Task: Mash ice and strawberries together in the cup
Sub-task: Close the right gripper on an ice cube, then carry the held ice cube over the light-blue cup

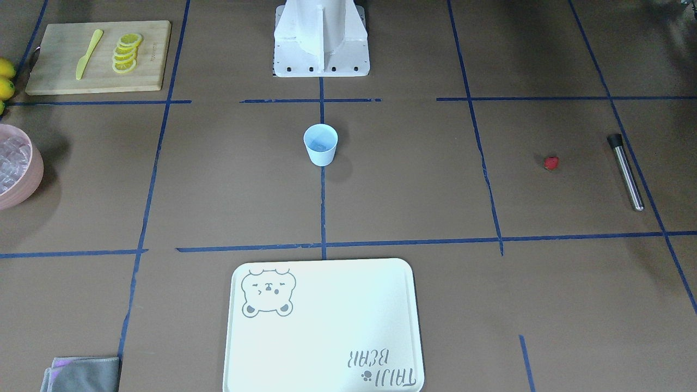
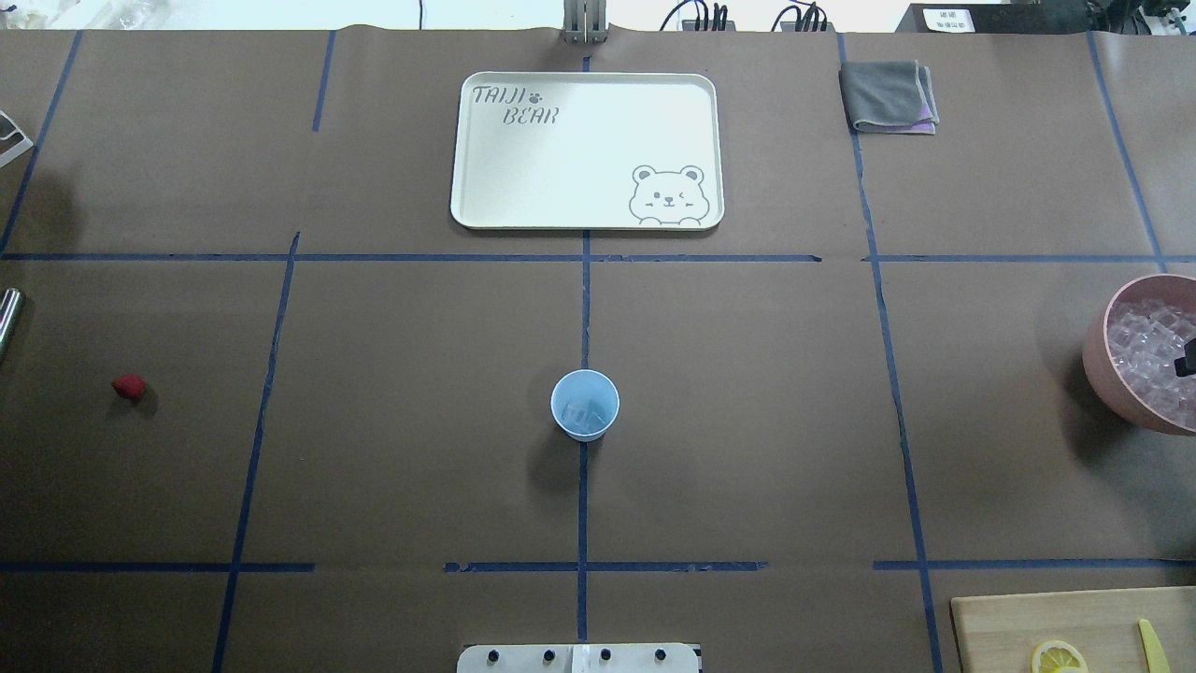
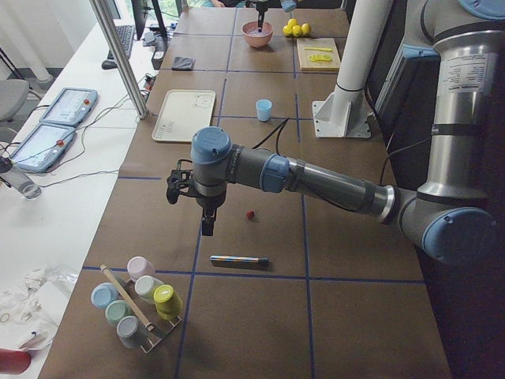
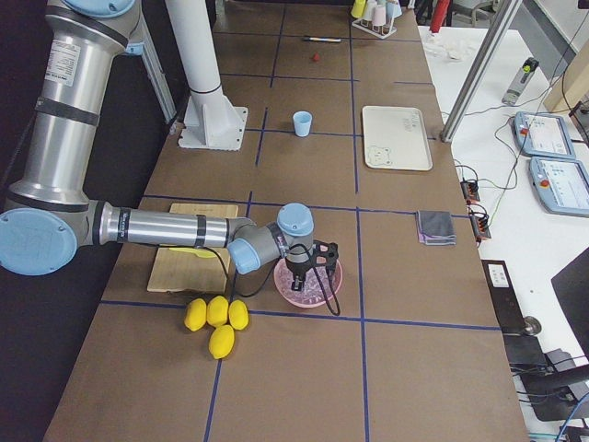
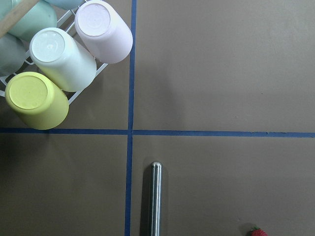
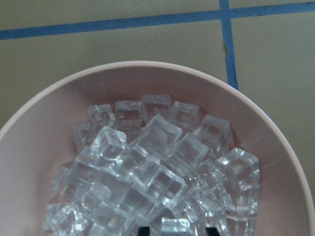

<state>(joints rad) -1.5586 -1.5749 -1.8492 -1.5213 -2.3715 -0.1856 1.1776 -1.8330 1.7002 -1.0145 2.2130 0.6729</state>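
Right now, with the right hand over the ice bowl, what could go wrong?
The ice is heaped loose in the pink bowl; the right hand may pinch several cubes or lose one. The small strawberry could roll away when the left hand closes on it.

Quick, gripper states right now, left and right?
Left gripper: cannot tell, seen only from the side.
Right gripper: half open, closing, over the ice in the pink bowl.
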